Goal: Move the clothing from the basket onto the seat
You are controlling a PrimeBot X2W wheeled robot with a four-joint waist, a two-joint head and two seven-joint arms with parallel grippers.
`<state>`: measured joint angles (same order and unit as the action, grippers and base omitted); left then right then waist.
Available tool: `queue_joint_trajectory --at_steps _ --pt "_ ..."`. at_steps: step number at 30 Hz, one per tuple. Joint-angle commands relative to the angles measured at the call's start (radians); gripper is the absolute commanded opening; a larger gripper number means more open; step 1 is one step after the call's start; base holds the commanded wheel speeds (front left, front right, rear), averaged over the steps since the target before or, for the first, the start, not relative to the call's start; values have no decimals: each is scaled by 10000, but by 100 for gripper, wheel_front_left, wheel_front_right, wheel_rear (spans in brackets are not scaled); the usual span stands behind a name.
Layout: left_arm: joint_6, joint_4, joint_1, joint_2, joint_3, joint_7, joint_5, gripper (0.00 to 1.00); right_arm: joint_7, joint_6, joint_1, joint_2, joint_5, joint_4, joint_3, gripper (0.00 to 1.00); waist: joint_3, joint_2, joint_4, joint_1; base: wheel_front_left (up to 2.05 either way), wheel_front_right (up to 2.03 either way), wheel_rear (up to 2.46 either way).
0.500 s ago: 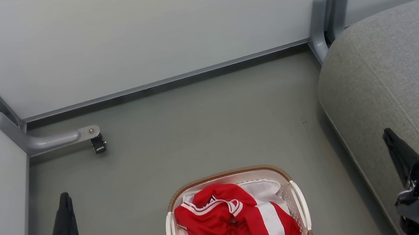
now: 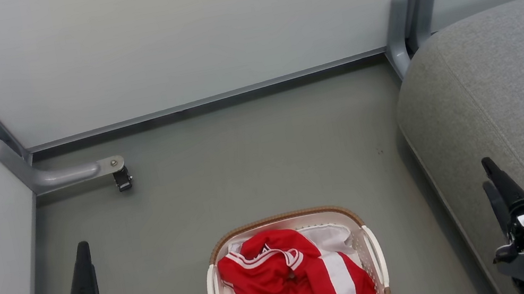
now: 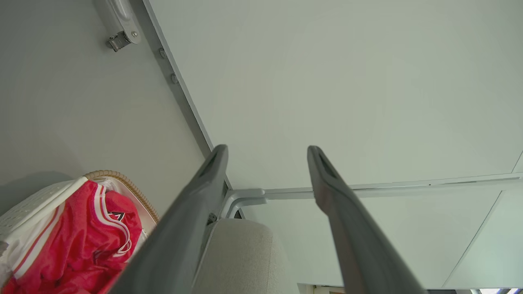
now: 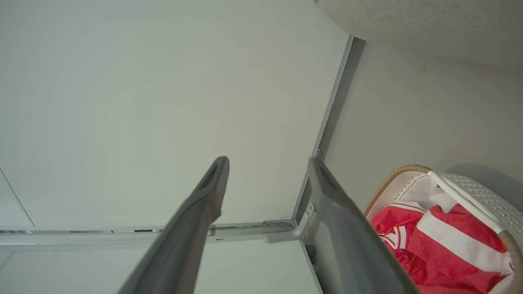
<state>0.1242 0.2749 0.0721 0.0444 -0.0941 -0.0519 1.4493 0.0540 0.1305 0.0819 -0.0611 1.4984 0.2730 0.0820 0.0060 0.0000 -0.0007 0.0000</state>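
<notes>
The clothing (image 2: 291,282), red with white stripes, lies bunched in the basket (image 2: 280,217), a white perforated one with a brown woven rim, on the floor at the bottom centre of the head view. The grey seat (image 2: 515,86) rises at the right. My left gripper (image 2: 80,249) hangs left of the basket and apart from it. My right gripper (image 2: 486,172) hovers over the seat's edge. In the left wrist view the left gripper (image 3: 266,151) is open and bare, with clothing (image 3: 81,241) at lower left. The right gripper (image 4: 268,161) is also open and bare, with clothing (image 4: 441,249) at lower right.
Pale partition walls close off the back and the left. A metal foot with a small caster (image 2: 122,179) juts onto the grey floor at the back left. A grey post base (image 2: 404,35) stands at the back right beside the seat.
The right gripper has opened, so its two fingers now show apart in the head view. The left gripper has sunk a little. Basket and clothing have not moved.
</notes>
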Motion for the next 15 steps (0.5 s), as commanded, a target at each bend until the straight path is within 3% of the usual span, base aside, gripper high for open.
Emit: queue_joint_trajectory --at_steps 1,15 --pt "31 -231 304 136 62 119 -571 100 -132 2 334 -149 -415 -217 -45 100 3 0 0 0 0 0 0" --pt "41 -224 269 253 430 701 -3511 100 -716 2 436 -357 -2874 -190 -482 100 26 0 -3 0 0 0 0"
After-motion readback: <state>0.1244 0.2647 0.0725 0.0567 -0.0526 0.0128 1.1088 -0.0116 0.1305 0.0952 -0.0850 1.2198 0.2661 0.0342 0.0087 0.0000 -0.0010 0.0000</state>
